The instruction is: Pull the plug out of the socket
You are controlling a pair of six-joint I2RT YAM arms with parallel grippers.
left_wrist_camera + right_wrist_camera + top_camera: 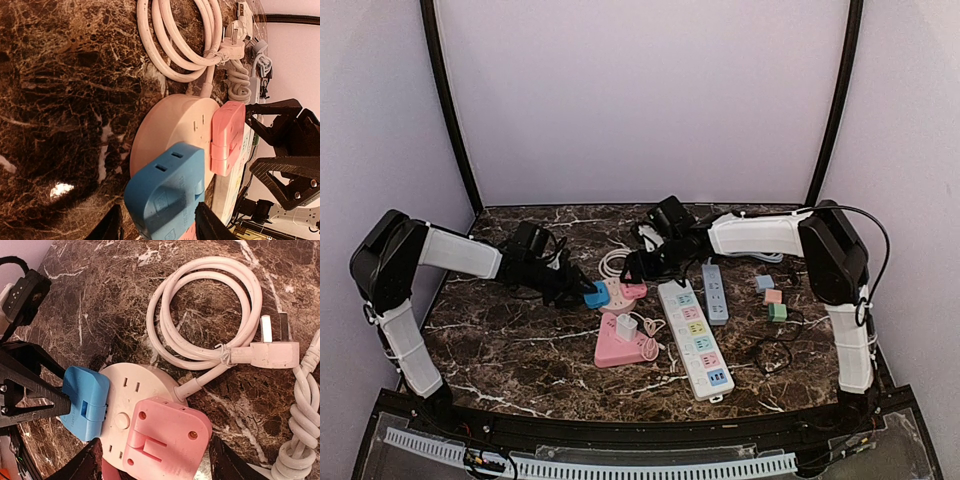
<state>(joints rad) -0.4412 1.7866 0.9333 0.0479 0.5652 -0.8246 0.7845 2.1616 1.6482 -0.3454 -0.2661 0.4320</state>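
A round cream socket (615, 291) lies on the marble table with a blue plug (595, 298) on its left side and a pink plug (634, 291) on its right. In the left wrist view the blue plug (167, 195) sits between my left gripper's (159, 222) open fingers; the right finger is at its side and a gap shows on the left. In the right wrist view the pink plug (167, 442) sits on the socket (125, 387) between my right gripper's (156, 460) open fingers, with gaps on both sides.
The socket's coiled white cable (205, 315) lies just behind it. A pink triangular socket with a white plug (625, 340), a long white power strip (693, 338), a grey-blue strip (715, 292), small coloured cubes (772, 296) and a black cable (770, 352) lie to the front and right.
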